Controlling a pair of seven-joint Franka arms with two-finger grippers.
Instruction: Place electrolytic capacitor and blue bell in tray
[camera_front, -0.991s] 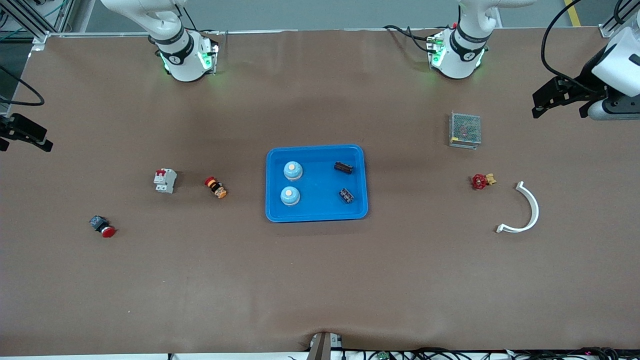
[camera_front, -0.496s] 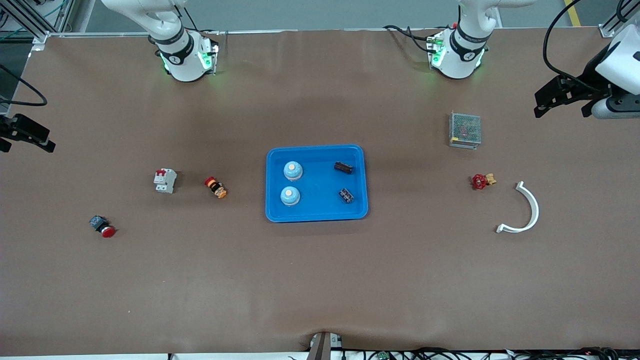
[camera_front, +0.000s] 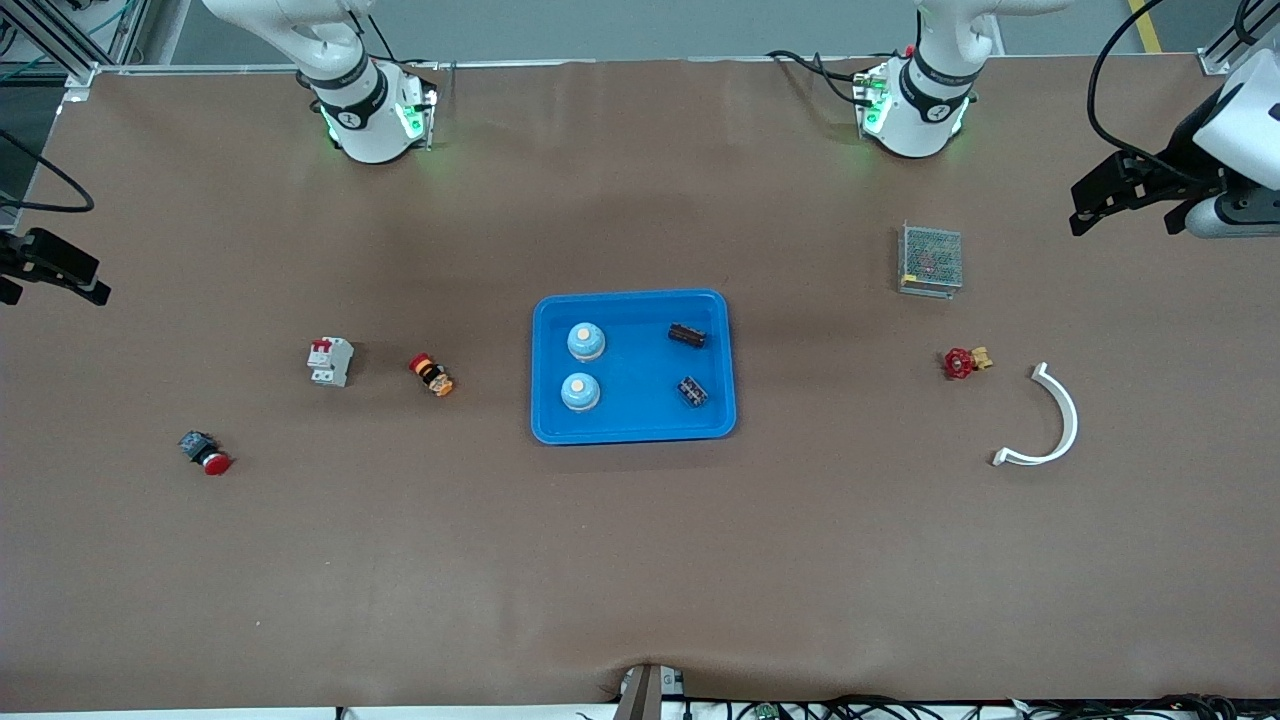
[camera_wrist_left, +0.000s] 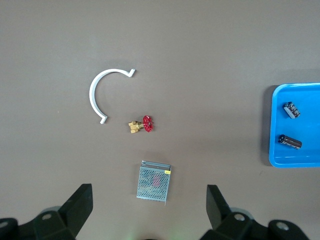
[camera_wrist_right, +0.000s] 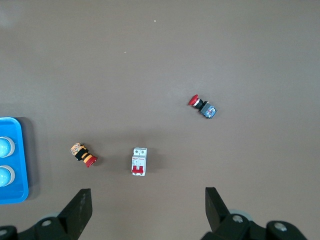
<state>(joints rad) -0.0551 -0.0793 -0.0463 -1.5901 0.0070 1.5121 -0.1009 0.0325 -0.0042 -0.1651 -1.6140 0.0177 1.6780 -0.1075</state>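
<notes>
At the right arm's end, right gripper (camera_front: 50, 270) waits spread, empty. Mid-table, tray (camera_front: 632, 432) holds both blue bells (camera_front: 585, 341) and both capacitors (camera_front: 686, 335). Left gripper (camera_front: 1125, 195) spread, empty. Placement looks finished; nothing left to fetch.

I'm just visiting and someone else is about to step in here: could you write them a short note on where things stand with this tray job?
Left gripper: open, holding nothing, waiting up over the left arm's end of the table.
Right gripper: open, holding nothing, over the right arm's end.
Tray: mid-table. In it are two blue bells and two electrolytic capacitors.
Done: bells and capacitors are all in the tray.
Left: nothing of the job shows outside the tray; the other parts on the table are not part of it.
</notes>
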